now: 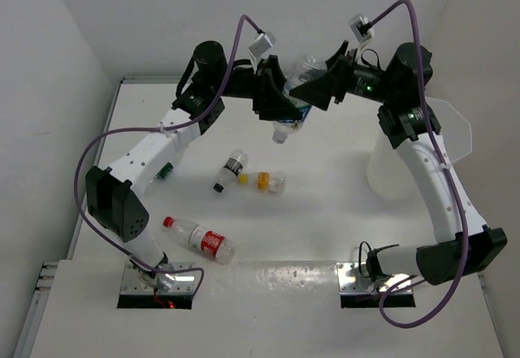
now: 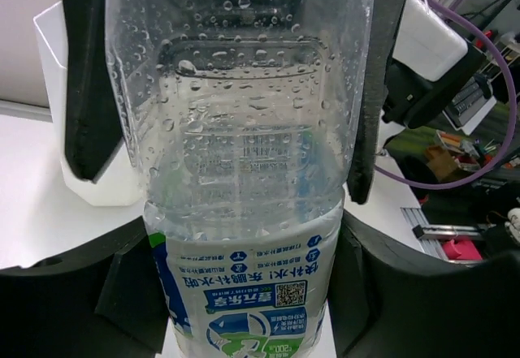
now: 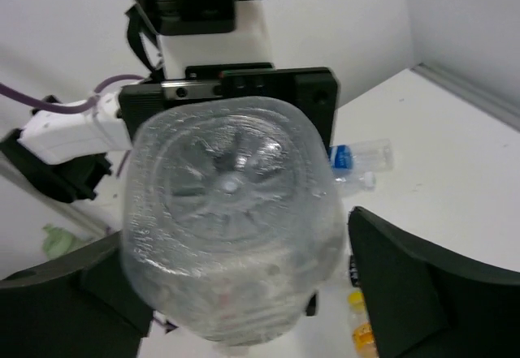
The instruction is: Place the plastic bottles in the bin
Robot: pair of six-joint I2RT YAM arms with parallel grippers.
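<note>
Left pincer (image 2: 231, 90) is gripping the big clear bottle (image 1: 294, 98) in mid-air, while the right pincer (image 3: 244, 289) is standing open around its base. Its long axis is pointing base-first into the right pincer, whose arm is sitting nearer the bin (image 1: 390, 171).

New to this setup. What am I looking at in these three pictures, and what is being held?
Two robot arms stand at a white table. The overhead picture shows both; the other two come from cameras on each wrist. The left gripper is shut on a large clear bottle, held in the air. The right gripper, jaws open, flanks its base. On the table lie a red-capped bottle, a small black-capped bottle and a yellow-orange bottle. The translucent bin stands at the right.
</note>
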